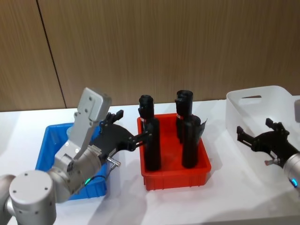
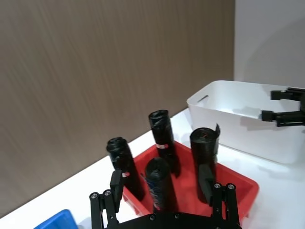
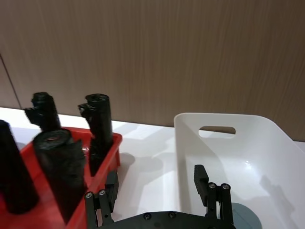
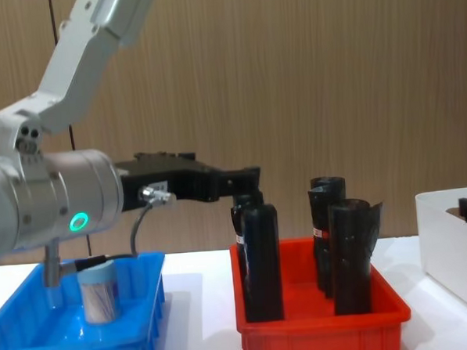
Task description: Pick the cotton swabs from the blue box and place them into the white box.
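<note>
A cotton swab jar (image 4: 99, 292) with a pale blue lid stands in the blue box (image 4: 38, 342) at the left. My left gripper (image 1: 132, 126) hangs open and empty above the right edge of the blue box (image 1: 49, 140), its fingertips (image 4: 245, 178) reaching toward the red bin. In the left wrist view the left gripper (image 2: 161, 183) has nothing between its fingers. My right gripper (image 1: 257, 129) is open and empty over the white box (image 1: 262, 93). Under the right gripper (image 3: 156, 186), a jar with a pale blue round lid (image 3: 247, 218) stands on the white box's (image 3: 267, 138) floor.
A red bin (image 1: 176, 176) holding several tall black rolls (image 1: 151, 140) stands between the two boxes, close to the left fingertips. A wooden wall runs behind the white table (image 1: 220, 201).
</note>
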